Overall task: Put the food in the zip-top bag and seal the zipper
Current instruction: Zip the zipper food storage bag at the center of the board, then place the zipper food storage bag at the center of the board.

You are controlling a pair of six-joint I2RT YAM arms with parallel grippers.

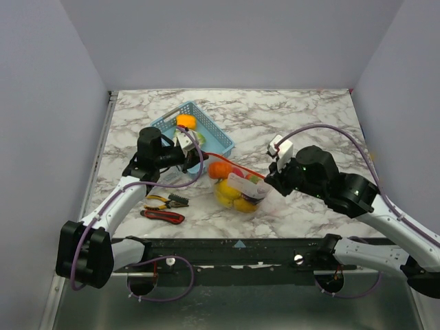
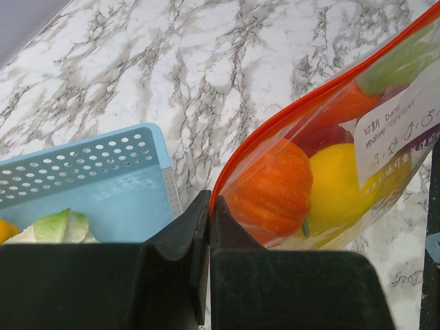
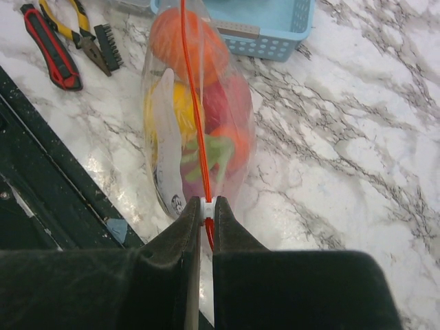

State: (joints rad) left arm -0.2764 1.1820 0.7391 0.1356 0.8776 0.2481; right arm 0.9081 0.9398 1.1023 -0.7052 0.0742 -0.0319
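On a white, grey-veined marble worktop (image 1: pixel 302 117) boxed in by plain lavender-grey walls (image 1: pixel 234 41), the left gripper (image 2: pixel 210 204) and right gripper (image 3: pixel 206 207) are each pinching an opposite end of the orange-red zipper (image 3: pixel 194 103), holding the clear zip-top bag (image 1: pixel 239 194) taut between them. The bag is sitting near the worktop's front edge, just beside a blue lattice basket (image 1: pixel 210 134), carrying toy food (image 2: pixel 271 189): an orange pumpkin among yellow and red pieces. Pliers (image 1: pixel 168 201) are lying to its left.
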